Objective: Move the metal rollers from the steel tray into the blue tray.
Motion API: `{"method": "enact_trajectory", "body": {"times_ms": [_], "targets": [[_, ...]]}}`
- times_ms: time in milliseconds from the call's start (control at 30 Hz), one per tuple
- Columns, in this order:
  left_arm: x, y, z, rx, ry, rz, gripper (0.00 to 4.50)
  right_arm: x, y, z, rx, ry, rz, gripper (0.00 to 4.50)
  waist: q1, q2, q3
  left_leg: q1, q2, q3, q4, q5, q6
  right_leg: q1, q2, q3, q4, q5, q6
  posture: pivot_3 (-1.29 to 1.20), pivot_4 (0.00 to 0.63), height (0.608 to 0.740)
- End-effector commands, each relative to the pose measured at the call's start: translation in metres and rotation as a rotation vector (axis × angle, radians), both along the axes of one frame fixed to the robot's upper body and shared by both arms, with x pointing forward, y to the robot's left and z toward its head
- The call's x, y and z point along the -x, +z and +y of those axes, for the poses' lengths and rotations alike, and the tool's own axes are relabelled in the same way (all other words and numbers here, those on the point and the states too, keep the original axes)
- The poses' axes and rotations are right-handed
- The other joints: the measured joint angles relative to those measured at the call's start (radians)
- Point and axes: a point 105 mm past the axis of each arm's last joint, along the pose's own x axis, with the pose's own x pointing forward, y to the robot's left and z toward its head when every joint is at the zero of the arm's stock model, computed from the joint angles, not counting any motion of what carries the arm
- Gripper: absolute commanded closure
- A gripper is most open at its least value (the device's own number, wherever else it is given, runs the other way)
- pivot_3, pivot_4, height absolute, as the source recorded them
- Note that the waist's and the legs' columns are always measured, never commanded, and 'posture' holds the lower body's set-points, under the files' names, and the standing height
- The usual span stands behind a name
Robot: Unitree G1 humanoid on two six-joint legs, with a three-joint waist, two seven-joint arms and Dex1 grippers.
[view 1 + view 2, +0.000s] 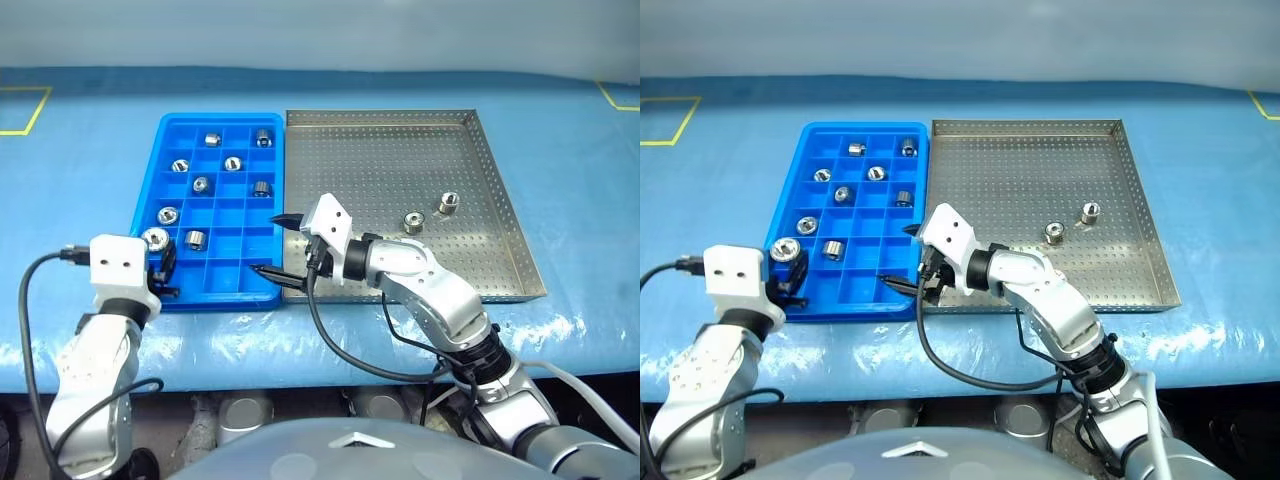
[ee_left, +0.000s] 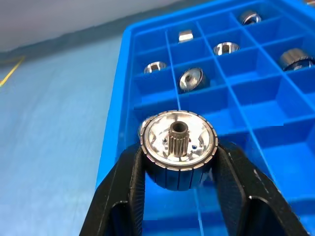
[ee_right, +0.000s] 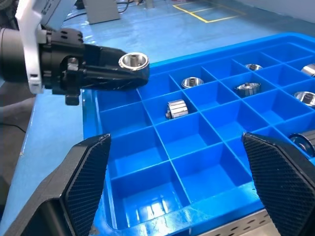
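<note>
The left gripper (image 1: pixel 160 262) pinches one metal roller (image 2: pixel 178 150) between its jaws, above the blue tray (image 1: pixel 268 290). The right gripper (image 1: pixel 276 243) gapes wide, nothing between its jaws.

Blue sheet (image 1: pixel 90 180) covers bench. Yellow tape outlines at far left corner (image 1: pixel 28 110) and far right corner (image 1: pixel 618 97).
</note>
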Motion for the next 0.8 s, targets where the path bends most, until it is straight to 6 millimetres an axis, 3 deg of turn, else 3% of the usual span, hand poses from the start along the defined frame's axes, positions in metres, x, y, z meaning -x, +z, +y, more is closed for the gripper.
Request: {"method": "enact_trajectory", "body": {"times_ms": [33, 133, 267, 300, 367, 500, 633, 800], "targets": [[0.010, -0.001, 0.002, -0.009, 0.047, 0.023, 2.49, 0.003, 0.012, 0.002, -0.039, 0.016, -0.042, 0.00, 0.001, 0.000, 0.000, 0.000, 0.000, 0.000, 0.000, 0.000, 0.000, 0.000, 0.000, 0.000, 0.000, 0.000, 0.000, 0.09, 0.150, 0.740], [0.013, -0.008, 0.004, -0.015, 0.067, 0.061, 1.56, 0.002, 0.013, -0.004, -0.048, -0.022, -0.038, 0.00, -0.001, 0.000, 0.000, 0.000, 0.000, 0.000, 0.000, 0.000, 0.000, 0.000, 0.000, 0.000, 0.000, -0.001, -0.001, 0.07, 0.150, 0.740], [0.002, 0.001, -0.002, 0.000, 0.037, 0.019, 0.20, -0.002, 0.014, -0.016, -0.052, -0.091, -0.031, 0.00, -0.005, 0.000, 0.000, 0.000, 0.000, 0.000, -0.001, 0.000, 0.000, 0.000, 0.000, 0.000, 0.000, -0.001, -0.001, 0.05, 0.150, 0.740], [-0.002, 0.005, -0.006, 0.014, 0.022, -0.004, 0.05, -0.003, 0.014, -0.020, -0.058, -0.117, -0.026, 0.00, -0.006, 0.000, 0.000, 0.000, 0.000, 0.000, -0.001, 0.000, 0.000, 0.000, 0.000, 0.000, 0.000, -0.001, -0.001, 0.04, 0.150, 0.740], [-0.013, 0.018, -0.019, 0.063, -0.045, -0.080, 0.05, -0.012, 0.014, -0.032, -0.056, -0.251, -0.029, 0.00, -0.006, 0.000, 0.000, 0.000, 0.000, 0.000, -0.001, 0.000, 0.000, 0.000, 0.000, 0.000, 0.000, -0.001, -0.001, 0.02, 0.150, 0.740], [-0.028, 0.042, -0.066, 0.186, -0.315, -0.221, 0.05, -0.038, 0.012, -0.069, -0.023, -0.624, -0.026, 0.00, -0.015, 0.000, 0.000, 0.000, 0.000, 0.000, -0.001, 0.000, -0.001, 0.000, 0.000, 0.000, 0.000, 0.000, -0.001, -0.03, 0.150, 0.740], [-0.032, 0.038, -0.101, 0.196, -0.529, -0.221, 0.05, -0.049, 0.005, -0.103, 0.059, -0.891, 0.011, 0.00, -0.037, 0.001, -0.001, -0.001, 0.000, 0.001, -0.001, 0.000, -0.001, -0.001, 0.000, 0.001, 0.000, 0.002, -0.005, -0.08, 0.150, 0.740], [-0.025, 0.024, -0.129, 0.215, -0.747, -0.171, 0.05, -0.049, -0.010, -0.128, 0.177, -1.022, 0.124, 0.00, -0.076, 0.001, 0.000, -0.001, 0.000, 0.002, -0.002, 0.000, -0.001, -0.002, 0.000, 0.002, 0.000, 0.002, -0.006, -0.12, 0.150, 0.740]]}}
